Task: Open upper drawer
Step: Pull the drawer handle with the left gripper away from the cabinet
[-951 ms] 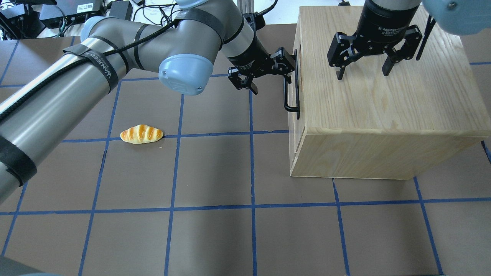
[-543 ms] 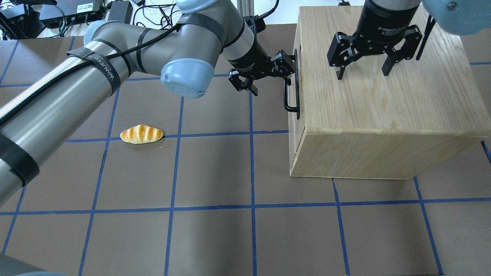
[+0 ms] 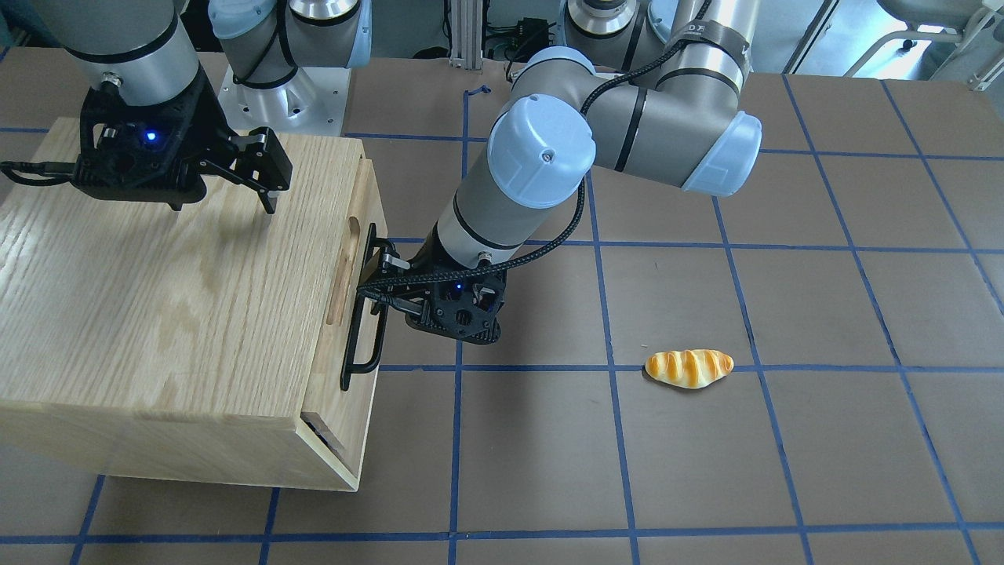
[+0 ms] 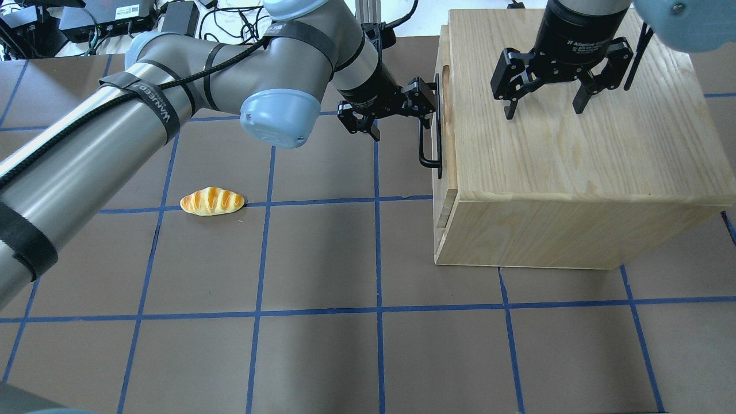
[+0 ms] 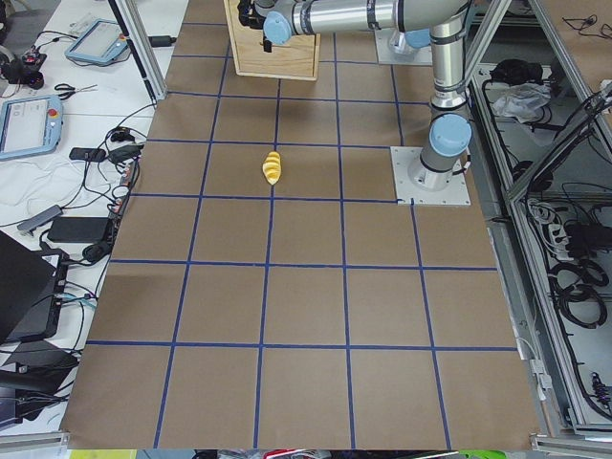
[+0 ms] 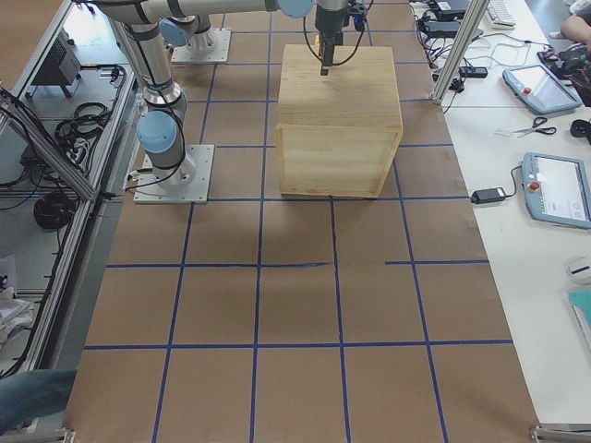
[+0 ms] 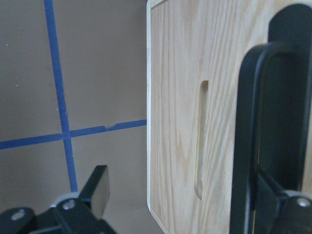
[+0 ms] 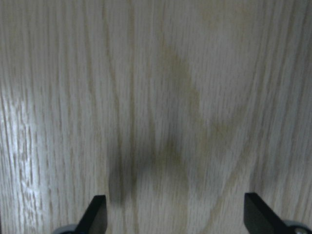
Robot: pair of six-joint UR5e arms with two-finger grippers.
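The upper drawer [image 4: 447, 144] is a pale-wood panel with a slot and a black bar handle [image 4: 430, 138] on the left face of the oak cabinet [image 4: 575, 167]. It stands out a little from the cabinet, also in the front-facing view [image 3: 362, 204]. My left gripper [image 4: 399, 118] is open, with one finger hooked behind the handle [image 7: 248, 122] and the other out in the air. My right gripper [image 4: 543, 112] is open, fingertips down at the cabinet's top, which fills its wrist view [image 8: 178, 214].
A toy bread roll [image 4: 212, 201] lies on the brown mat to the left of the cabinet, apart from both arms. Blue tape lines grid the mat. A lower drawer front [image 4: 444, 213] shows under the upper one. Cables and boxes lie beyond the far edge.
My left gripper has pulled back to the left with the handle. The upper drawer has slid a little way out of the cabinet. The right gripper has not moved.
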